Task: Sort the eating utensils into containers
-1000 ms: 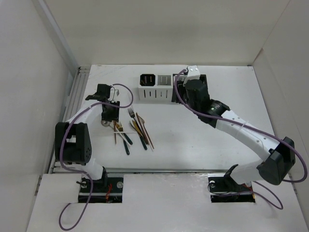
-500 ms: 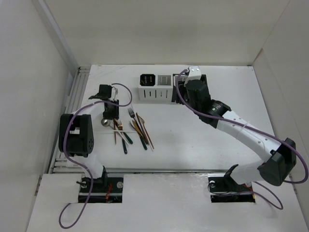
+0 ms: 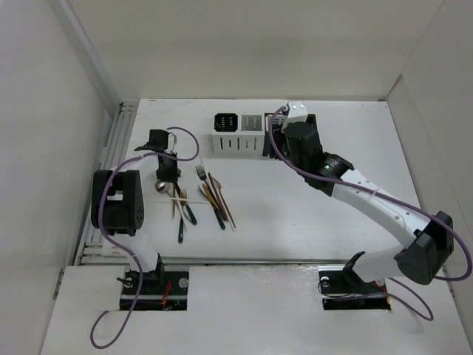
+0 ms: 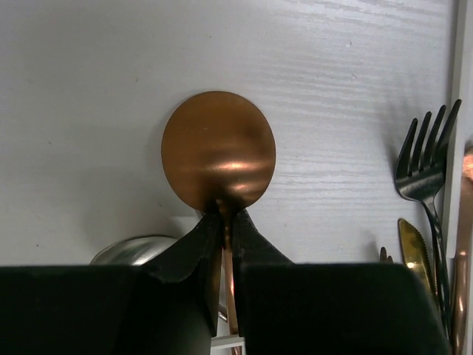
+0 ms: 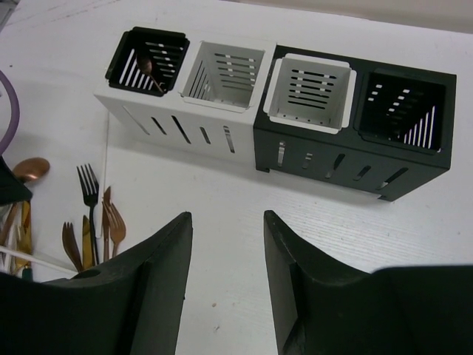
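My left gripper (image 4: pixel 228 214) is shut on the thin neck of a copper spoon (image 4: pixel 218 151), whose round bowl lies on the white table just beyond the fingertips. In the top view this gripper (image 3: pixel 167 174) is at the left end of the loose eating utensils (image 3: pixel 208 197). The containers (image 5: pixel 229 70) stand in a row, black, white, white, black, and the far-left black one (image 5: pixel 145 58) holds a copper utensil. My right gripper (image 5: pixel 228 218) hovers open and empty over bare table in front of them.
A silver spoon bowl (image 4: pixel 133 248) lies close beside the left fingers. A black fork (image 4: pixel 425 166) and copper pieces lie to their right. The right arm (image 3: pixel 347 185) reaches across the table's right half and covers part of the black containers. Walls enclose the table.
The left gripper has closed on the copper spoon's neck. A dark-handled utensil near it has shifted down and left. The right arm has barely moved.
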Available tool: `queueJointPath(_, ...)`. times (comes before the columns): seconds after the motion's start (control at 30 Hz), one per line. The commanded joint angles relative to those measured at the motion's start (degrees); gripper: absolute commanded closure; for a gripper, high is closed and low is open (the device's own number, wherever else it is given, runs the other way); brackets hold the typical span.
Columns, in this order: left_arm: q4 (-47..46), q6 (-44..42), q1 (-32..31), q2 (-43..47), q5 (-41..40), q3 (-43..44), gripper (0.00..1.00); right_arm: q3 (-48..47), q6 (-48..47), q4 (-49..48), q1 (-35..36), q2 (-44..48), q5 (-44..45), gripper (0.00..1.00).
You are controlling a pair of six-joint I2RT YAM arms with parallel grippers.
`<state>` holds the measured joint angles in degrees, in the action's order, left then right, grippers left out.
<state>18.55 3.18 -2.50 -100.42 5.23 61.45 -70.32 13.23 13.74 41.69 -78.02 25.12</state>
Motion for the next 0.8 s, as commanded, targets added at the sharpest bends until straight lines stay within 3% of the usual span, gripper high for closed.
queueJointPath(0.0,1.58,1.91,0.31,0.83,2.58,3.49,1.00,-2.10,-0.84,-1.08,0.32,1.82,-0.95,0.51)
queueJointPath(0.1,2.89,2.97,0.31,2.42,5.83,9.55,1.00,-2.62,-2.07,-1.08,0.32,1.30,-4.37,0.46)
queueJointPath(0.17,3.51,3.68,0.31,4.87,8.37,14.98,1.00,-3.15,-4.61,-1.08,0.84,0.67,-10.05,0.35)
queueJointPath(0.2,3.51,4.37,0.31,5.84,9.17,16.75,1.00,-4.54,-5.49,-1.08,0.85,-0.20,-12.53,0.28)
queueJointPath(0.23,2.99,4.38,0.31,8.29,10.05,18.42,1.00,-5.08,-7.50,-1.78,1.37,-1.34,-15.25,0.08)
queueJointPath(0.27,2.29,5.16,0.31,9.53,10.75,19.83,1.00,-5.69,-8.39,-2.31,1.37,-2.04,-18.15,0.00)
queueJointPath(0.4,3.60,8.68,0.31,10.16,13.91,29.92,1.00,-10.17,-9.81,-7.13,4.88,-8.01,-30.98,0.00)
queueJointPath(0.57,4.13,10.71,-1.01,10.16,12.35,29.96,1.00,-23.96,-7.97,-9.52,7.08,-21.87,-34.79,0.00)
queueJointPath(0.77,5.27,11.41,-2.24,10.69,11.55,34.51,1.00,-36.00,-2.78,-9.52,7.09,-31.04,-36.11,0.02)
